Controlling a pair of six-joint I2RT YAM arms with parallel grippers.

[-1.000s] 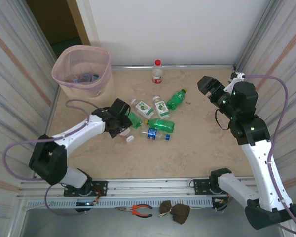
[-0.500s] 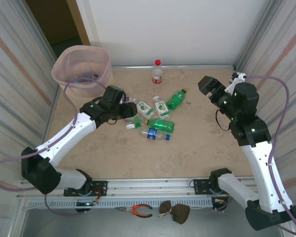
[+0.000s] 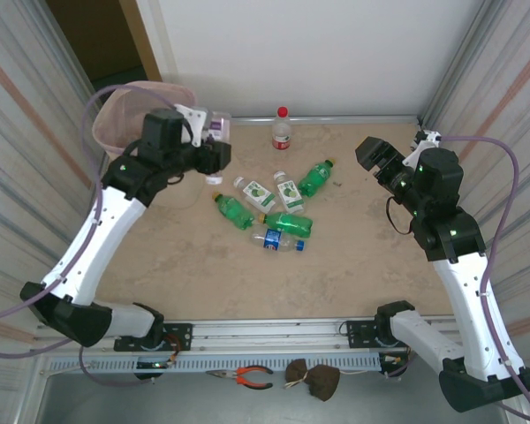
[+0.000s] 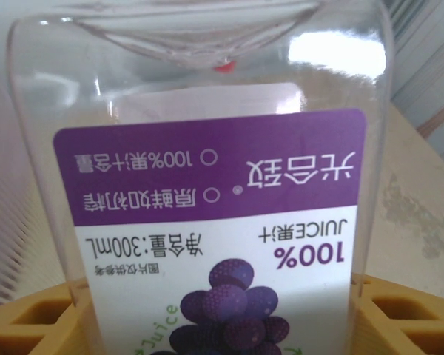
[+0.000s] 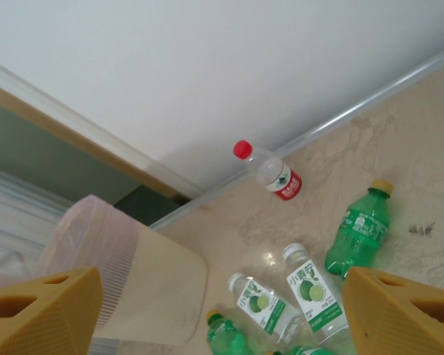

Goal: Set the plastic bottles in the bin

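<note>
A robot test cell, lab-like: a beige tabletop boxed in by ribbed panels at 9 and 3 o'clock, an aluminium rail and pliers (red-handled) at 6.

Two arms of white shells and black joint housings, left arm, right arm with small green lights, lilac cables looping off each, black bases on a silver rail, ribbed ochre-yellow fingers

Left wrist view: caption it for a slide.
Left pincer grips a clear, purple-labelled grape-juice bottle.
</note>
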